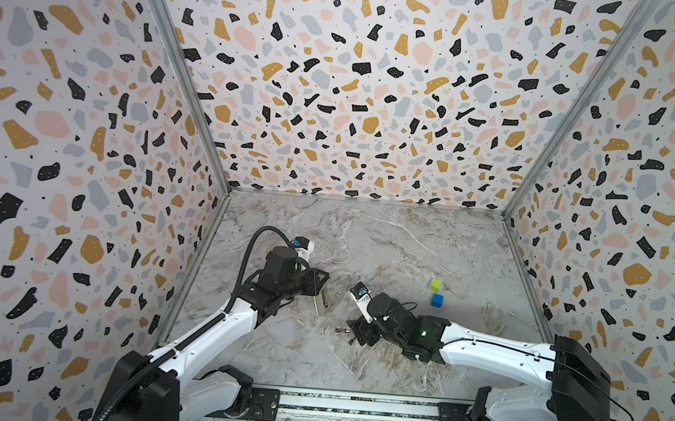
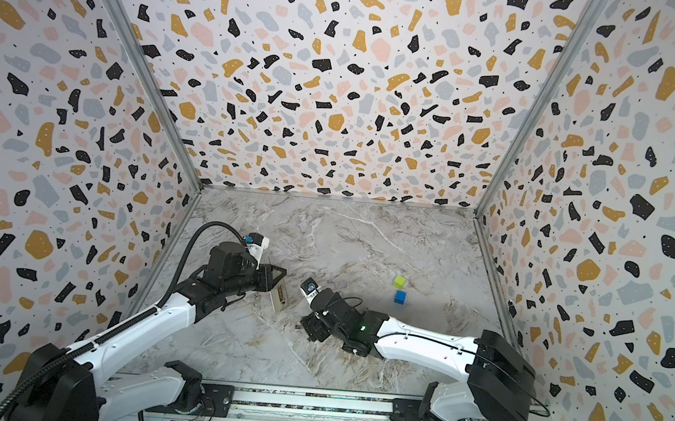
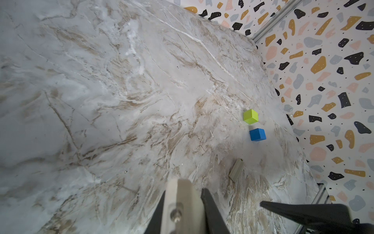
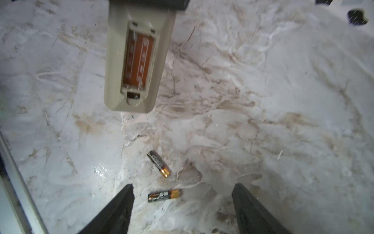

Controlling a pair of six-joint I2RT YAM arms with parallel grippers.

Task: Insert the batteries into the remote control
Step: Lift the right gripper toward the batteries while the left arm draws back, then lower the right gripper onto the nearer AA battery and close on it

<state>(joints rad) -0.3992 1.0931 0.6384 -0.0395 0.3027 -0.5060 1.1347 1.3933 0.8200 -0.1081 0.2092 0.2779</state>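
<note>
Left wrist view: left pincer (image 3: 183,194) is clamped on 1 remote control (image 4: 132,58), whose battery compartment is open and empty. Right of it, 2 batteries (image 4: 165,196) lie on the table (image 4: 263,121) beneath the right pincer (image 4: 183,187), the nearer arm. Its jaws are wide and hold nothing. 1 lies between the jaws, long axis along their closing line, so a wrist turn seems needed. The other battery (image 4: 159,164) lies slantwise just beyond. Farther right: 1 green cube (image 1: 435,285), 1 blue cube (image 1: 437,300).
</note>
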